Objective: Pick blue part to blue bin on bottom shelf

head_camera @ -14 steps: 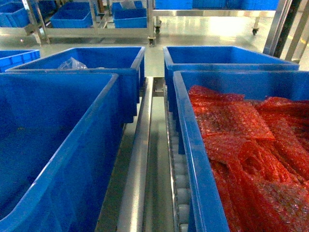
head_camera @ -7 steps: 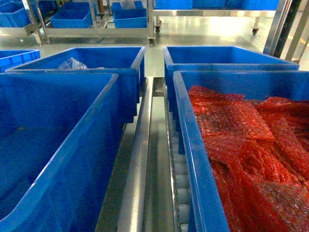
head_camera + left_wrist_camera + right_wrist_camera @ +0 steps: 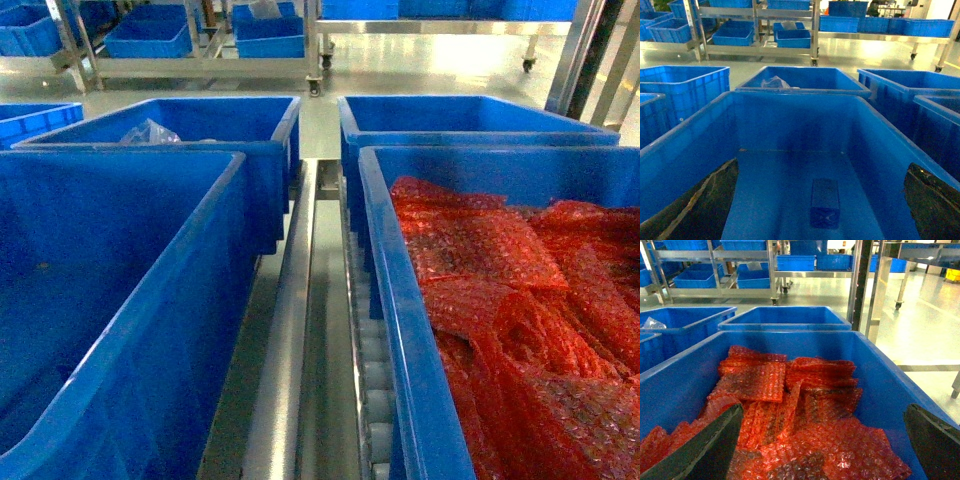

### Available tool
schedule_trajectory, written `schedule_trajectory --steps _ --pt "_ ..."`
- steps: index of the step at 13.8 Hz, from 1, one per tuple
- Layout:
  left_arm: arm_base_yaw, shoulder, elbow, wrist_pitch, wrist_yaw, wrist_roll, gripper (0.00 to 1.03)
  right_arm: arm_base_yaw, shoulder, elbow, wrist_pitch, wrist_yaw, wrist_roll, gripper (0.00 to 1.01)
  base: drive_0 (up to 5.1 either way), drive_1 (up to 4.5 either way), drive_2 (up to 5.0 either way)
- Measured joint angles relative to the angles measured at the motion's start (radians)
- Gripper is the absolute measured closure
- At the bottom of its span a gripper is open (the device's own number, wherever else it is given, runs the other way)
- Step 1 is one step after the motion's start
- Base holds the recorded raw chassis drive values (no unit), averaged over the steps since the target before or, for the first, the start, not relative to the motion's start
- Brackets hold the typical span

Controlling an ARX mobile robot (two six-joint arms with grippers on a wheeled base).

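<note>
L gripper [image 3: 822, 200] fingers spread wide over a blue bin [image 3: 700, 135], holding nothing. Blue part [image 3: 825, 202] lies flat on bin floor btwn them. R gripper [image 3: 822, 440] spread too, over red bubble wrap [image 3: 805, 425]. Roller track [image 3: 375, 390] btwn bins. Shiny floor [image 3: 920, 325] behind.

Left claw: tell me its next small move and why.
Probably straight down into the near left bin. The blue part lies flat on that bin's floor, just ahead of the left claw, between its spread fingers, untouched. The right claw only hangs over red bubble wrap.
</note>
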Motion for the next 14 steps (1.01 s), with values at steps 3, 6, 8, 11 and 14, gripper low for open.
schedule_trajectory --steps 3,6,8,11,14 --pt "0.0 0.0 0.0 0.0 0.0 0.0 0.05 0.0 0.0 0.0 0.0 0.0 0.0 0.03 0.0 0.0 0.0" --pt "0.0 0.0 0.0 0.0 0.0 0.0 0.05 0.0 0.0 0.0 0.0 0.0 0.0 0.03 0.0 0.0 0.0" --pt "0.0 0.0 0.0 0.0 0.0 0.0 0.05 0.0 0.0 0.0 0.0 0.0 0.0 0.03 0.0 0.0 0.0" --pt "0.0 0.0 0.0 0.0 0.0 0.0 0.05 0.0 0.0 0.0 0.0 0.0 0.0 0.03 0.0 0.0 0.0" --pt "0.0 0.0 0.0 0.0 0.0 0.0 0.05 0.0 0.0 0.0 0.0 0.0 0.0 0.03 0.0 0.0 0.0"
